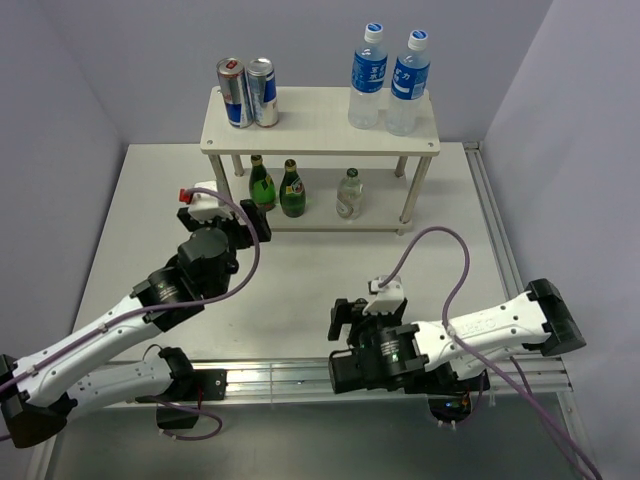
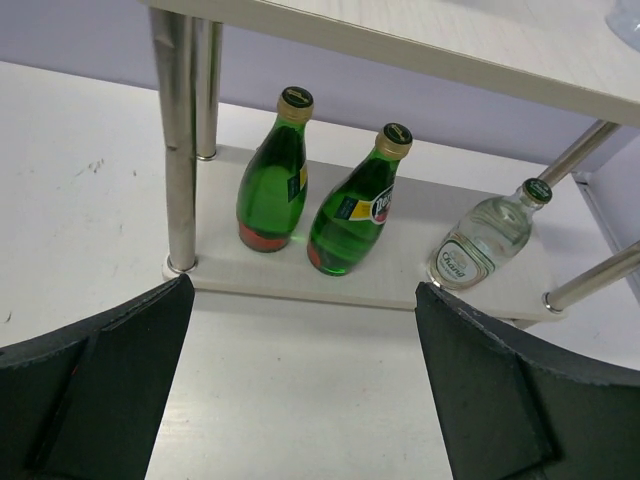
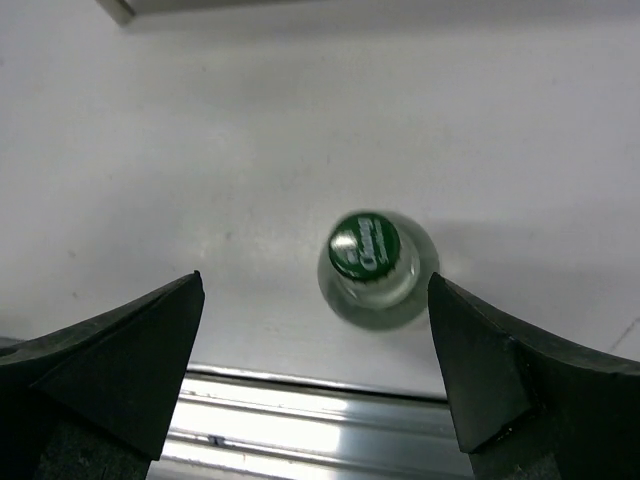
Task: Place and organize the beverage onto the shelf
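The cream-white shelf (image 1: 320,125) stands at the back. Its top board holds two cans (image 1: 248,92) and two water bottles (image 1: 390,80). Its lower board (image 2: 400,285) holds two green bottles (image 2: 272,175) and a clear glass bottle (image 2: 480,235). My left gripper (image 2: 300,290) is open and empty, just in front of the lower tier (image 1: 252,218). My right gripper (image 3: 315,285) is open, pointing forward and slightly down at a clear bottle with a green cap (image 3: 372,262) that stands upright by the front rail, between the jaws but untouched. In the top view that bottle is hidden under the right gripper (image 1: 342,345).
An aluminium rail (image 3: 300,430) runs along the table's near edge just below the capped bottle. Two of the shelf's metal legs (image 2: 178,150) stand left of the green bottles. Purple cables (image 1: 440,250) loop over both arms. Grey walls close in the table on three sides.
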`<action>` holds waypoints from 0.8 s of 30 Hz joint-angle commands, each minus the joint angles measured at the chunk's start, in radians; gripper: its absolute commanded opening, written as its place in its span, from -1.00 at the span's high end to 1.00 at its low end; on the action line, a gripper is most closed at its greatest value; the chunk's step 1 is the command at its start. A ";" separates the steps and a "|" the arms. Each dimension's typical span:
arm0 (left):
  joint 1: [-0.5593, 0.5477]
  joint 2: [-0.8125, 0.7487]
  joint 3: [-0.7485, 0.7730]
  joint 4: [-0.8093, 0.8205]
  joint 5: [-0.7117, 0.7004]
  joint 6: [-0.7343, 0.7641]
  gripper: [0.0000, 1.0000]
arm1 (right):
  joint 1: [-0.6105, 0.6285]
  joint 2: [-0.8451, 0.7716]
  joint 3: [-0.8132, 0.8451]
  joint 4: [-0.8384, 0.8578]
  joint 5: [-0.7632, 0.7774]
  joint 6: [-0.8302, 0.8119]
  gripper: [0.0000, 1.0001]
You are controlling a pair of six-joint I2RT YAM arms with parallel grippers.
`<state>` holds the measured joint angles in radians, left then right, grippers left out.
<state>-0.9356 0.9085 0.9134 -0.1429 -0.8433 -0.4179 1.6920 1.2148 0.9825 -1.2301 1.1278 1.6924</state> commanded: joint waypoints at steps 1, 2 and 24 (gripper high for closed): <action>-0.034 -0.083 -0.014 -0.053 -0.111 -0.036 -0.99 | 0.054 0.005 -0.042 -0.215 -0.042 0.303 -1.00; -0.051 -0.098 -0.028 -0.049 -0.118 -0.036 -0.99 | 0.064 0.018 -0.048 -0.215 -0.052 0.314 -1.00; -0.092 -0.151 -0.205 0.005 -0.178 -0.064 -0.99 | 0.020 0.195 -0.189 -0.007 -0.040 0.403 -1.00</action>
<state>-1.0225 0.7681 0.7074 -0.1688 -0.9813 -0.4633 1.7363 1.4086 0.8143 -1.2968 1.0180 1.9484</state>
